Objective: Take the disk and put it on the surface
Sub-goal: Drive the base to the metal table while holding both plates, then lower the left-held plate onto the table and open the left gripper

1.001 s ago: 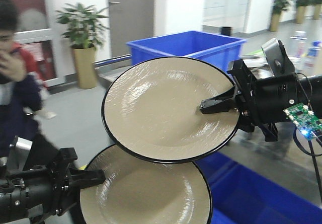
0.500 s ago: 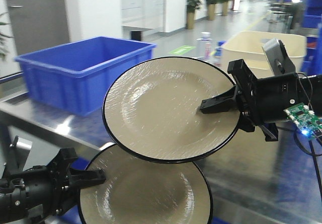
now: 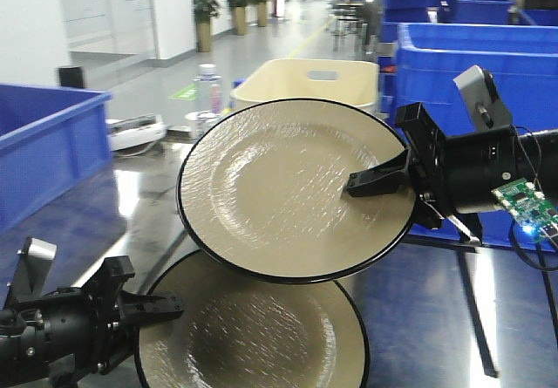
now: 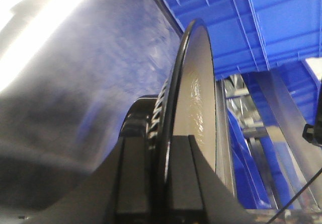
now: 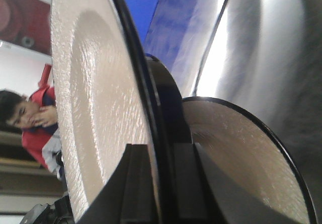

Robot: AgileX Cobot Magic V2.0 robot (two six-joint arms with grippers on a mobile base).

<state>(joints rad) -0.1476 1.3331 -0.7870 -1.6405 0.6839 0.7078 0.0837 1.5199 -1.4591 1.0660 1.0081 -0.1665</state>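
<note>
Exterior front-facing view: the right jaws clamp the upper disk (image 3: 279, 187), the left jaws the lower disk (image 3: 253, 336), both above the glossy dark counter (image 3: 418, 318); blue bins (image 3: 471, 57) and a bright corridor (image 3: 261, 44) lie behind.

left blue crate (image 3: 44, 144): 9 o'clock of the front view, cut by the frame edge, with one long wall and its rim showing.
cream tub (image 3: 305, 78): 12 o'clock, rectangular, with a handle slot in its near wall.
right blue crates (image 3: 475, 52): 2 o'clock, just beside the cream tub, with more blue ones behind at 1 o'clock.
water bottle (image 3: 206, 87): 11 o'clock, upright and clear, between the left blue crate and the cream tub.
potted plants (image 3: 207, 9): 11 o'clock, far down the corridor, in tall tan pots.
ribbed blue bin walls (image 4: 261, 22): 1 o'clock of the left wrist view.
person (image 5: 27, 118): 9 o'clock of the right wrist view, dark hair, red and dark jacket, fingers at the mouth.
</note>
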